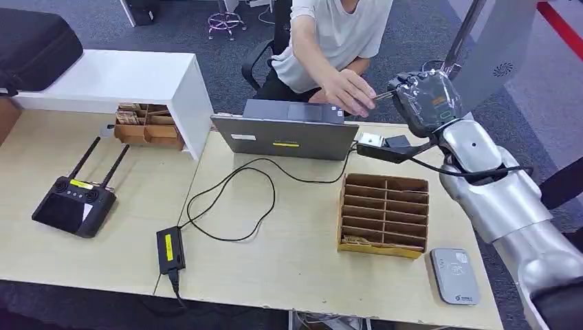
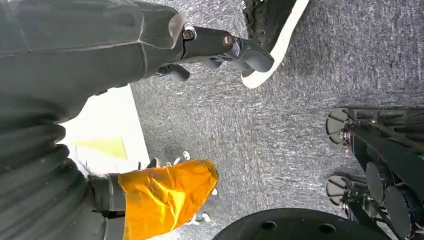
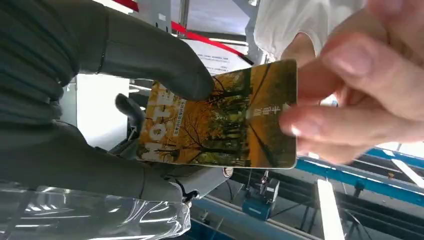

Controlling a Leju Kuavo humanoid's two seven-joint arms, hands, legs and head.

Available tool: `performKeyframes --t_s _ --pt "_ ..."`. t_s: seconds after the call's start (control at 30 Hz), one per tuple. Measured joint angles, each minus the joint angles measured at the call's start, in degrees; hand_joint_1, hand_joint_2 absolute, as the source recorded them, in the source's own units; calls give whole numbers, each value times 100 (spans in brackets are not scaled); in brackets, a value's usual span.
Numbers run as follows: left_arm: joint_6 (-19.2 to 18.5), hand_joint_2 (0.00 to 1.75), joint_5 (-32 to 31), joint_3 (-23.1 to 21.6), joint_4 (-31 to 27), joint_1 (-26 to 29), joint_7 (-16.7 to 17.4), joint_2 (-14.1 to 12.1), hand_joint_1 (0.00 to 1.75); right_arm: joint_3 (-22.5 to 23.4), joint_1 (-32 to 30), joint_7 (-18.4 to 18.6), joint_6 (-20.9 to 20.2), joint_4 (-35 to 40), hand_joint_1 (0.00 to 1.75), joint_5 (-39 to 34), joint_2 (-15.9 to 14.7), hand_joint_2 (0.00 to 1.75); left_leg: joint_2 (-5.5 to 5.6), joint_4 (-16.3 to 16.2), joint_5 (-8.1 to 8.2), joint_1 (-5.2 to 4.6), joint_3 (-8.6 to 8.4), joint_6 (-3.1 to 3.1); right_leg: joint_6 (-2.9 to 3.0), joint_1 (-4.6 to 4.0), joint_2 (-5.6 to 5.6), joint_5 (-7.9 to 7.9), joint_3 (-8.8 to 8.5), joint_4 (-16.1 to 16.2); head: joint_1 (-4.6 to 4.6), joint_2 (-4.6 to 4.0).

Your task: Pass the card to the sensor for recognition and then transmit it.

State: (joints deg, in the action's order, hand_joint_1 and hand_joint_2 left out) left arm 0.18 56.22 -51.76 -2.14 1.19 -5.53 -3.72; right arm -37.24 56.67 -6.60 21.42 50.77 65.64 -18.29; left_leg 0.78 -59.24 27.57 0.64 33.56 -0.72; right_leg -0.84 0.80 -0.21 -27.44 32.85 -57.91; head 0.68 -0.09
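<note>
Pinching a glossy orange-and-yellow plastic card printed with autumn trees [image 3: 220, 120], the right hand [image 3: 120, 100] held it between its thick grey thumb and darker fingers, raised above the far right edge of the table. A person's hand [image 3: 360, 95] gripped the card's opposite end at the same moment — both had hold of it. From the head view, the right hand [image 1: 425, 102] sat wrapped in clear film, meeting the person's hand [image 1: 350, 93] just behind the grey laptop [image 1: 289, 130].

The left hand [image 2: 220, 47] hung over grey carpet, its dark fingers held out straight and holding nothing.

On the pale wooden table [image 1: 289, 268] stood a brown cardboard slotted organiser [image 1: 383, 214]; the flat grey card sensor [image 1: 455, 275] lay just beside it near the front right corner. A black remote controller with two antennas [image 1: 74, 205] lay well apart to the left, and a black power adapter [image 1: 170, 249] with its cable lay between them.
</note>
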Motion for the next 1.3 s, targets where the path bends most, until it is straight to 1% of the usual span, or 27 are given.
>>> performKeyframes --t_s 0.77,1.13,1.17,1.2,1.23,1.3 --pt "0 175 2 0 0 3 -11 0 0 7 0 0 -9 7 173 -20 0 175 0 0 0 0 0 0 0 0 0 0 0 0 0 0" --pt "0 175 17 0 0 3 -13 2 0 9 0 20 -26 9 175 -17 -2 175 0 0 0 0 0 0 0 0 0 0 0 0 0 0" --pt "0 0 18 0 0 3 -13 2 0 9 0 20 -26 9 173 -17 -2 175 0 0 0 0 0 0 0 0 0 0 0 0 0 0" --pt "0 0 17 0 0 3 -13 2 0 9 0 20 -24 9 175 -18 -2 175 0 0 0 0 0 0 0 0 0 0 0 0 0 0" --pt "0 175 17 0 0 3 -13 2 0 9 0 20 -24 9 175 -18 -2 175 0 0 0 0 0 0 0 0 0 0 0 0 0 0" --pt "0 175 17 0 0 3 -15 2 0 9 0 20 -24 9 173 -18 -2 175 0 0 0 0 0 0 0 0 0 0 0 0 0 0"
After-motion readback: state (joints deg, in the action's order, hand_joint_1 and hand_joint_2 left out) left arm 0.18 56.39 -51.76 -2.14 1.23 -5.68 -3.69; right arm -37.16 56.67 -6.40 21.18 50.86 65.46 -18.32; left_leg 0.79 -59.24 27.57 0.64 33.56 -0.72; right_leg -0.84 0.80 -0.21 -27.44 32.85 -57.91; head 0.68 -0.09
